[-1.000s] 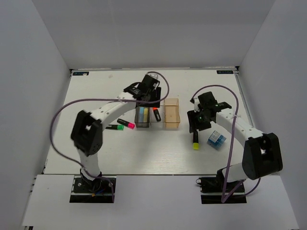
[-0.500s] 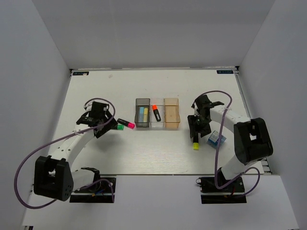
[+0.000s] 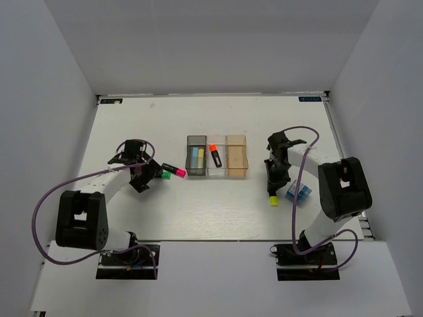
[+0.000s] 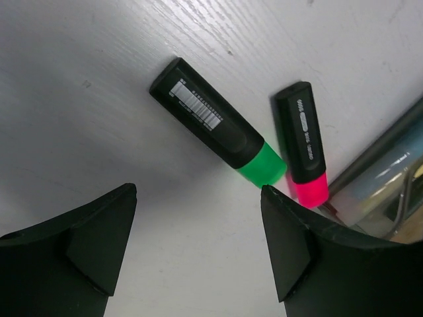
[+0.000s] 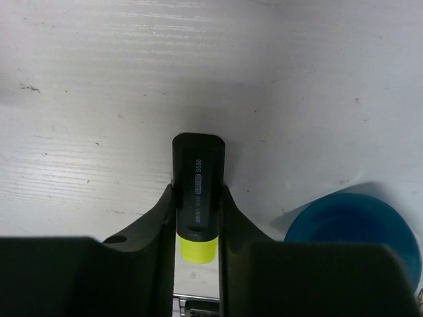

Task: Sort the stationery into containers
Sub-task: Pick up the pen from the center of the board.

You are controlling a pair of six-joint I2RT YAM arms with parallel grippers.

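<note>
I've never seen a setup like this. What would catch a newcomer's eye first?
Probably the right gripper, clamped on a yellow-ended highlighter at the right of the white table. At the left, the left gripper hangs open above a green-ended highlighter and a pink-ended highlighter. Between the arms stand three narrow bins in a row, with an orange-ended highlighter in the middle one.
</note>
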